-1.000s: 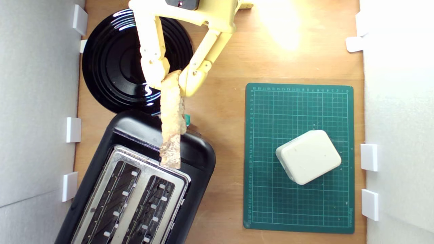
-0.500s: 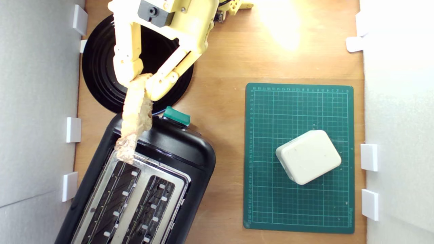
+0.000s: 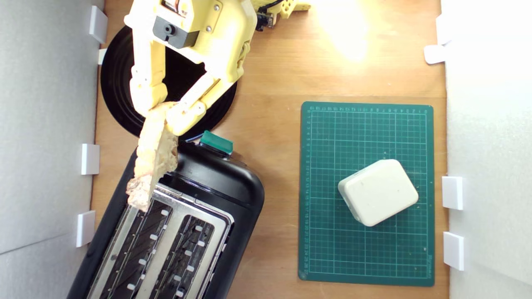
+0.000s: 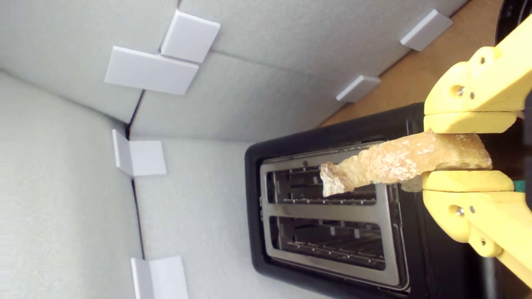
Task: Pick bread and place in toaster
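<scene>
Between end effector [image 3: 161,111] fingers: bread [image 3: 153,160].

A small robot test bench, not a kitchen: a wooden tabletop [image 3: 282,74] walled by white foam panels [image 3: 45,124], with a green cutting mat [image 3: 332,249] on it.

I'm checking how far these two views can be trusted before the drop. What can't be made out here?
- Toaster: its far end is cut off by the exterior view's lower edge.
- Black plate: largely hidden by the arm in the exterior view.
- Bread: the end pinched in the gripper is covered by its fingers.
- Bread's height above the slots: neither view settles it.
</scene>
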You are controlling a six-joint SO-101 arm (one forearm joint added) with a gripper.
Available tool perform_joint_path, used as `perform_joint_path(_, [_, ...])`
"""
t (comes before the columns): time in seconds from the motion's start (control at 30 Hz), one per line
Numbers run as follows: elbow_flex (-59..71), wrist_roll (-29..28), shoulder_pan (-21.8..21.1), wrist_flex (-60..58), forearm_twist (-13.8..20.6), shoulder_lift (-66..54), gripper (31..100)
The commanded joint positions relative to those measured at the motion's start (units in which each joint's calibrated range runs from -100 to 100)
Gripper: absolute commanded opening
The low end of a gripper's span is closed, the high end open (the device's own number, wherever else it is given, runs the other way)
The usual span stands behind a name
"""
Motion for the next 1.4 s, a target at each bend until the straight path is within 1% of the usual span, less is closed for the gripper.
perform_joint_path(0.0, [-2.8, -0.5, 0.4, -4.4, 0.6, -0.4, 50.1])
perform_joint_path(0.53, [-3.0, -0.3, 0.5, -4.8, 0.7, 2.3, 50.1])
perform_joint_path(0.7, [-2.8, -0.5, 0.6, -8.2, 0.7, 2.4, 50.1])
perform_joint_path(1.0, [-3.0, -0.5, 0.9, -8.2, 0.7, 3.7, 50.1])
perform_joint_path(1.1, [-2.9, -0.6, 1.1, -10.4, 0.7, 4.4, 50.1])
perform_joint_path(1.13, [-2.9, -0.6, 1.1, -10.8, 0.9, 4.4, 50.1])
perform_joint_path(1.2, [-2.8, -0.7, 1.1, -11.2, 2.5, 4.8, 50.1])
perform_joint_path(1.27, [-2.8, -1.9, 1.1, -12.6, 3.5, 5.1, 50.1])
perform_joint_path(1.37, [-2.7, -2.5, 0.9, -14.5, 4.5, 5.2, 50.1])
